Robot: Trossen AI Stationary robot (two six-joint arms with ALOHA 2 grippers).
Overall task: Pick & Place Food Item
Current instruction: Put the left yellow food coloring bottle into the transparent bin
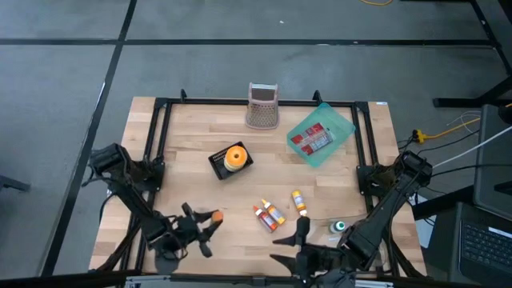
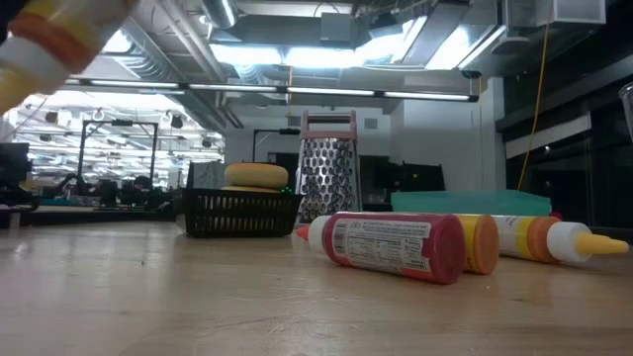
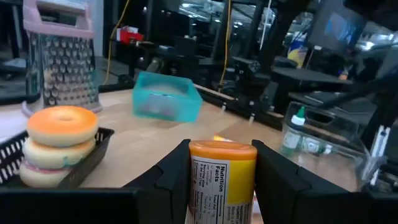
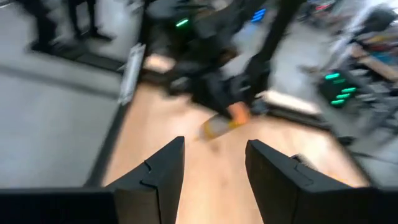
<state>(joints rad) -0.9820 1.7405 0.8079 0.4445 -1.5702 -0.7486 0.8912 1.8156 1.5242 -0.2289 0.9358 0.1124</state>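
A metal box grater (image 1: 262, 106) with a pink handle stands upright at the far edge of the wooden table (image 1: 192, 144), and just beside it a teal tray (image 1: 322, 134) lies at an angle with a red packet inside. Near the table's right front corner sits a small clear dropper bottle (image 1: 339, 227) with a green cap; the black frame rails (image 1: 156, 128) run round the tabletop
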